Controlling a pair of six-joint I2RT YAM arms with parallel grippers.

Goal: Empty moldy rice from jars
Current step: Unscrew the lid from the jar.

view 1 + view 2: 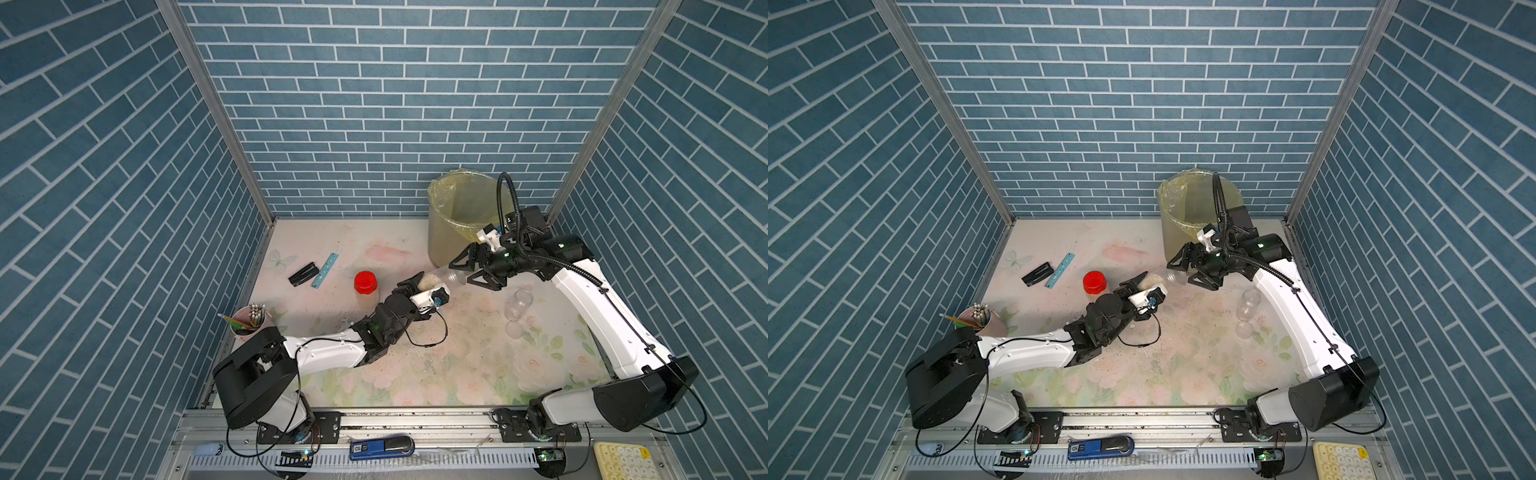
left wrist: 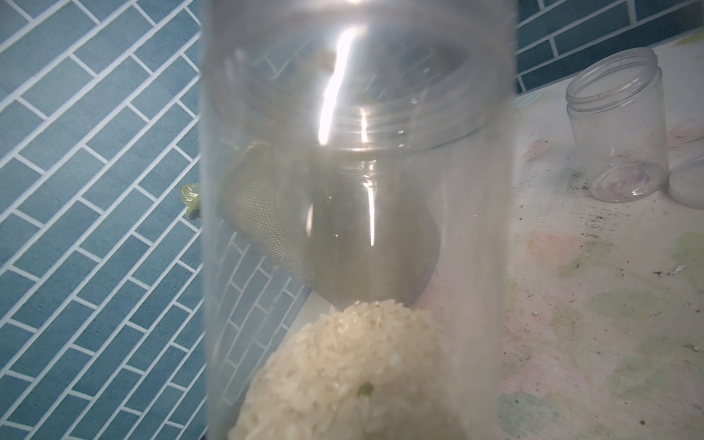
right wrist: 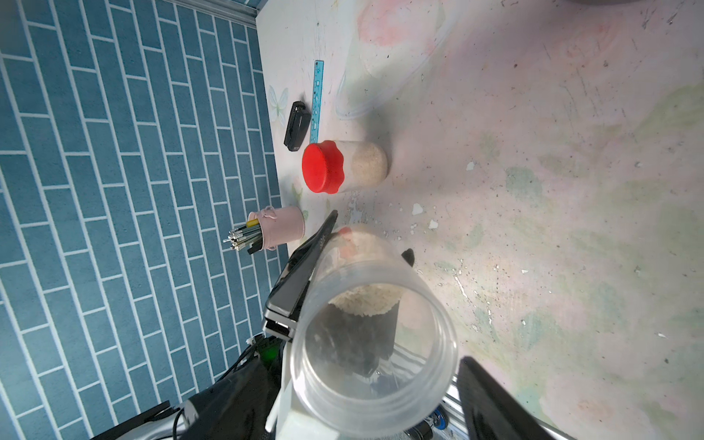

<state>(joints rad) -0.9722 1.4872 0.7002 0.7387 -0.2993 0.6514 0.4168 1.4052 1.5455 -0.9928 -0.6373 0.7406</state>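
Well, the left claw (image 1: 419, 284) is clamped on a clear jar (image 1: 446, 277), down near the jar's bottom end. This jar has no lid and is tipped on its side over the middle of the flowery table (image 1: 457, 374). A lump of moldy rice (image 1: 428, 281) sits packed at the bottom end, right between the left claw's fingers. In the left wrist view the rice (image 2: 354, 373) looks pale and clumpy, with a small green spot on it. The rest of the jar (image 2: 358, 190) is see-through.

The jar's open mouth points at the right claw (image 1: 467, 270). That claw's fingers are apart, and the mouth of the jar is between them. In the right wrist view one dark finger (image 3: 491, 404) is just beside the jar's rim, with a gap between the two.

A big bin (image 1: 461, 208) with a yellow bag in it stands behind the right claw.

The red-capped jar (image 1: 365, 291) stands upright on the left arm's side, with its cap on and rice inside. An empty jar (image 1: 517, 305) stands open near the right arm, and a round lid (image 1: 514, 330) lies just beside it. By the left wall are a pink cup (image 1: 249, 324) full of pencils and a blue ruler (image 1: 325, 271).
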